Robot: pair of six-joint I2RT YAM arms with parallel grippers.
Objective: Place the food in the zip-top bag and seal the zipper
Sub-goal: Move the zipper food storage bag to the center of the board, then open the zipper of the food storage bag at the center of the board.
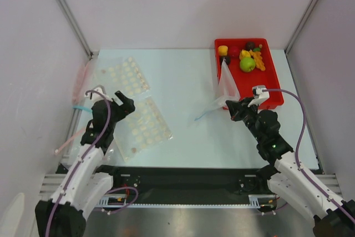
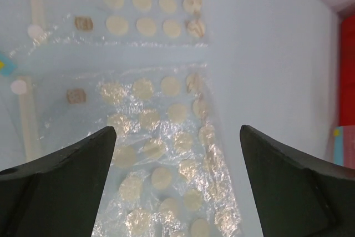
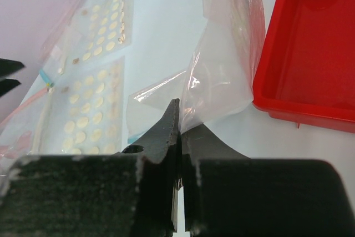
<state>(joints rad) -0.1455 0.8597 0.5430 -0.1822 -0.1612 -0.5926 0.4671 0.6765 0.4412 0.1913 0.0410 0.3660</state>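
Note:
The zip-top bag (image 1: 226, 86) is a clear pouch held up off the table beside the red tray (image 1: 272, 88). Its light-blue zipper strip (image 1: 202, 116) hangs low to the left. My right gripper (image 1: 236, 107) is shut on the bag's lower edge; in the right wrist view the jaws (image 3: 180, 130) pinch the plastic (image 3: 222, 76). The food lies in the tray: green apple (image 1: 247, 64), orange bunch (image 1: 258, 59), yellow piece (image 1: 222, 50), dark purple ball (image 1: 250, 45). My left gripper (image 1: 125, 104) is open and empty above a dotted bag (image 2: 161, 131).
Two clear bags with pale dots (image 1: 125, 76) (image 1: 145, 127) lie at the left of the table. A bag with pink strips (image 1: 82, 79) leans at the left wall. The red tray's near wall (image 3: 299, 109) stands just right of the held bag.

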